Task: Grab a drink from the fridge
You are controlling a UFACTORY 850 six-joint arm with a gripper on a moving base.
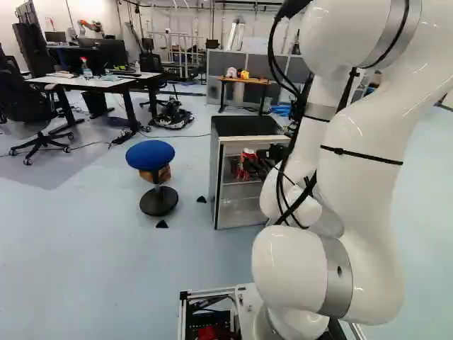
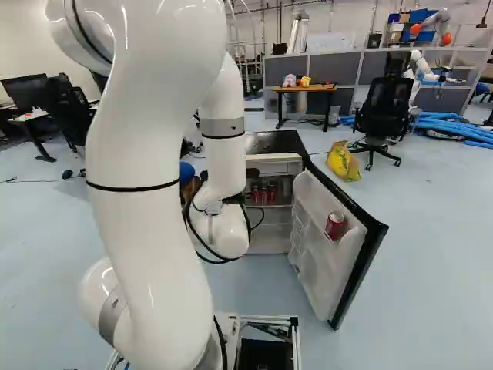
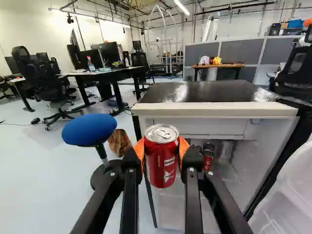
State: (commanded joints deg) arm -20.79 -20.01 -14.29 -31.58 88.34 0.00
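In the left base view my gripper [image 1: 245, 167] is at the front of the open fridge [image 1: 244, 126], with a red can [image 1: 249, 153] in its grasp. The wrist view has the gripper [image 3: 162, 155] shut on that can [image 3: 161, 163], an orange pad against each side. The can is upright, its silver top just below the fridge's top edge. Behind it, more cans [image 3: 208, 155] stand inside the fridge. The right base view has red cans [image 2: 263, 194] on a shelf and another can [image 2: 334, 225] in the door; my arm hides the gripper there.
The fridge door [image 2: 333, 247] hangs wide open to the right. A blue-topped stool [image 1: 150, 154] stands left of the fridge. Farther off are desks [image 1: 106, 81], office chairs [image 2: 383, 116], a yellow bag [image 2: 343, 161], a small wooden table [image 2: 306, 88] and another robot [image 2: 418, 68].
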